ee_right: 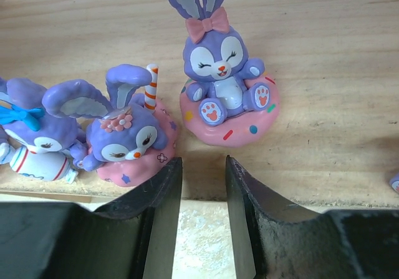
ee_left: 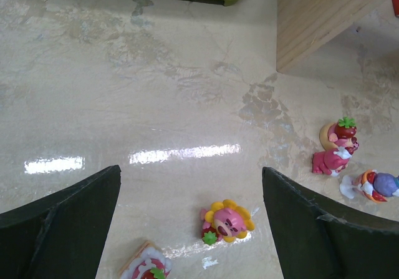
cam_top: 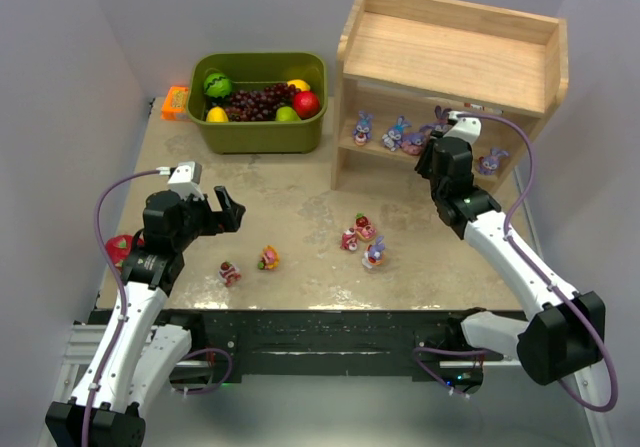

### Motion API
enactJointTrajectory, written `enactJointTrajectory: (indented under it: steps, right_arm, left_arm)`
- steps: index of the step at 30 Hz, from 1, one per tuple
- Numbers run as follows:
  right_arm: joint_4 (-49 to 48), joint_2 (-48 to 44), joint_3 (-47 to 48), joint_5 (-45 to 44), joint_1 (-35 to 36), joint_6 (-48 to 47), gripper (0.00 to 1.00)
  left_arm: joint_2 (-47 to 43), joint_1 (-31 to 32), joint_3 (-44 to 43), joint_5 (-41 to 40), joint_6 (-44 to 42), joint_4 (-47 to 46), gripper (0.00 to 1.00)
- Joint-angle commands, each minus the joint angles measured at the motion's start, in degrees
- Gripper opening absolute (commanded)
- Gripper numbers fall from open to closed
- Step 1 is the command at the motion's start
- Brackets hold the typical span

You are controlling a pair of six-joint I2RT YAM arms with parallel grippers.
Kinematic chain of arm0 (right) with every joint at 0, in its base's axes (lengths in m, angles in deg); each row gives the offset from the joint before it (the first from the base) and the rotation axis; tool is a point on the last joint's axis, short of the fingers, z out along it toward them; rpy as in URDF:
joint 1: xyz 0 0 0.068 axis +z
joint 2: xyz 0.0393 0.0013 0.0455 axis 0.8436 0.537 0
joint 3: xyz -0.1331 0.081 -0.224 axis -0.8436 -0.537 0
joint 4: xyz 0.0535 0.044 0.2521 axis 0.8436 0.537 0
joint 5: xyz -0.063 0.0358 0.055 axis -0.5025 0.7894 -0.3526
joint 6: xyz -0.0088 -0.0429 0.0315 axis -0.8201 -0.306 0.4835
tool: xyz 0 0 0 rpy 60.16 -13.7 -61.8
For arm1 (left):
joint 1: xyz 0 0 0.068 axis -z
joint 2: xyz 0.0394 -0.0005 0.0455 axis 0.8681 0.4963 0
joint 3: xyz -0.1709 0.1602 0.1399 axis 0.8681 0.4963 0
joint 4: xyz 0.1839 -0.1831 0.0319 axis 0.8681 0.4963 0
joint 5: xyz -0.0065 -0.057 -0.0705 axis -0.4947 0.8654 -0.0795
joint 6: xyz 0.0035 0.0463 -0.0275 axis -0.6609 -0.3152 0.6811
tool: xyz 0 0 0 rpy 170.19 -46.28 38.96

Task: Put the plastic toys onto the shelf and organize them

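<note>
Top external view, left to right: the left gripper [cam_top: 231, 210] hangs over the table [cam_top: 300, 192] with its jaws spread wide and nothing between them. Near it on the tabletop lie two loose figurines, a strawberry-topped bear [cam_top: 229, 273] and a flower-topped bear [cam_top: 268, 258]. Behind them, against the back wall, stands an olive-green bin [cam_top: 262, 135] of fake fruit. Nearer the table's middle sits a cluster of three figurines [cam_top: 363, 239], close together and well apart from the first two. To the right stands the wooden shelf [cam_top: 450, 62], with several blue-purple bunnies lined along its lower tier. The right gripper [ee_right: 204, 166] is at the front edge of that tier, its jaws a narrow gap apart and clasping nothing. The right wrist view shows, from the left, a blue-bowed bunny [ee_right: 34, 135], a flower-capped bunny [ee_right: 128, 138] on a pink base just beside it, and a pink-bowed bunny [ee_right: 221, 73] upright on a pink sprinkled ring.
</note>
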Motion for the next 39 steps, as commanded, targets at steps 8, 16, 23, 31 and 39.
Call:
enactJointTrajectory:
  steps: [8,16,23,31,39]
  right_arm:
    - [-0.2,-2.09,-0.43,1.62,0.73,0.67,0.37]
    - [-2.49,-0.33,-0.69,0.57,1.69,1.9,0.35]
    - [-3.37,0.11,-0.69,0.57,2.31,1.72,0.35]
    - [1.9,-2.87,0.45,-5.31,2.57,2.51,0.34]
    - [5.69,-7.36,2.3,-8.83,2.49,3.57,0.39]
  left_arm:
    - [-0.59,0.36,-0.38,-0.34,-0.39,-1.37,0.99]
    - [-0.59,0.36,-0.38,-0.34,-0.39,-1.37,1.0]
    - [-0.59,0.36,-0.38,-0.34,-0.39,-1.45,0.99]
    - [-0.59,0.36,-0.38,-0.34,-0.39,-1.37,1.0]
    - [-0.59,0.36,-0.38,-0.25,-0.39,-1.37,1.0]
